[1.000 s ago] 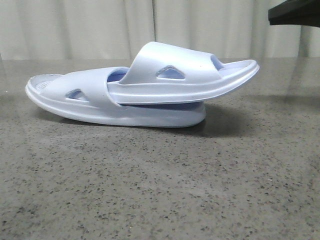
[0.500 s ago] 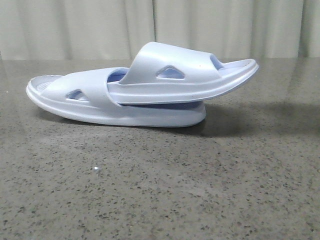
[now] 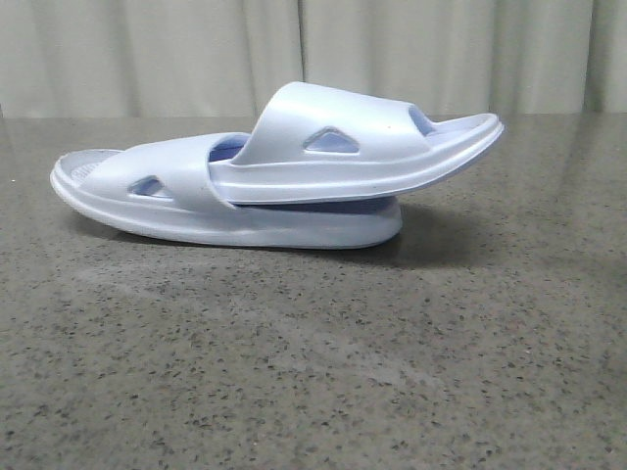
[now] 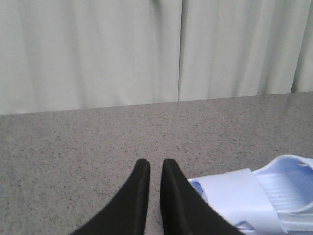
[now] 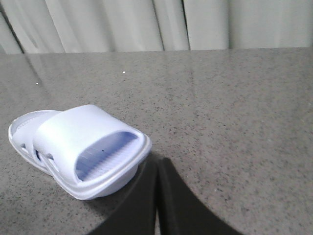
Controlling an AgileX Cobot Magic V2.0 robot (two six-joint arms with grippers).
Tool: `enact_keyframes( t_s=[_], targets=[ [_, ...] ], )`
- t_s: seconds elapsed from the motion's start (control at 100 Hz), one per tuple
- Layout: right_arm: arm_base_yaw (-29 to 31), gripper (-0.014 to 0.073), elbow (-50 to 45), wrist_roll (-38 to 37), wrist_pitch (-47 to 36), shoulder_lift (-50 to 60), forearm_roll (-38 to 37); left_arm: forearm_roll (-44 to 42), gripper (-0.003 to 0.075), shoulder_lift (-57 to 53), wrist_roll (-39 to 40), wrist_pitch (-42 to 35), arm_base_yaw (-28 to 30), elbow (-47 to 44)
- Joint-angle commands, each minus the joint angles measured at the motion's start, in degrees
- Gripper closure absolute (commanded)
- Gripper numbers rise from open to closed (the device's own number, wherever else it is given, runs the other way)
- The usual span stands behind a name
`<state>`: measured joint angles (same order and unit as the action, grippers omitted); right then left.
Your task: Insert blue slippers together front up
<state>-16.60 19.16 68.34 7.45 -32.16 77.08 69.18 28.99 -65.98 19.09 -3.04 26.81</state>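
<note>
The fingers of the left gripper stand almost together, with only a thin gap between them, and they hold nothing. The fingers of the right gripper are pressed together and are also empty. Both grippers are near the pair of pale lavender-blue foam slippers but apart from it, and neither shows in the front view.

On the grey speckled stone counter, the lower slipper lies flat on its sole. The upper slipper is pushed under the wide strap of the lower one, sole down, and its free end rises past the end of the lower slipper. Behind the slippers, at the far edge of the counter, hangs a pale pleated curtain.

To my judgement the insertion is done: the two slippers are joined and released. What seems left is only to take the arms away.
</note>
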Motion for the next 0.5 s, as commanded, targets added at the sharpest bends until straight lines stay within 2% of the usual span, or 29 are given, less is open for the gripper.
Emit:
enact_keyframes(
  t_s=[0.0,0.13,0.49],
  targets=[
    [-0.1,0.0671,-2.4,0.8,-3.4,4.4,2.6,12.9,0.0705,-2.9,-10.1,-2.6,-0.5,-3.6],
    [-0.1,0.0672,-6.6,0.8,-4.0,9.1,3.8,24.1,0.0705,-6.6,-19.7,-2.6,-0.5,-8.2],
    [-0.1,0.0672,-7.7,0.8,-4.7,10.0,4.7,24.9,0.0705,-8.0,-19.7,-2.5,-0.5,-8.6]
  ],
)
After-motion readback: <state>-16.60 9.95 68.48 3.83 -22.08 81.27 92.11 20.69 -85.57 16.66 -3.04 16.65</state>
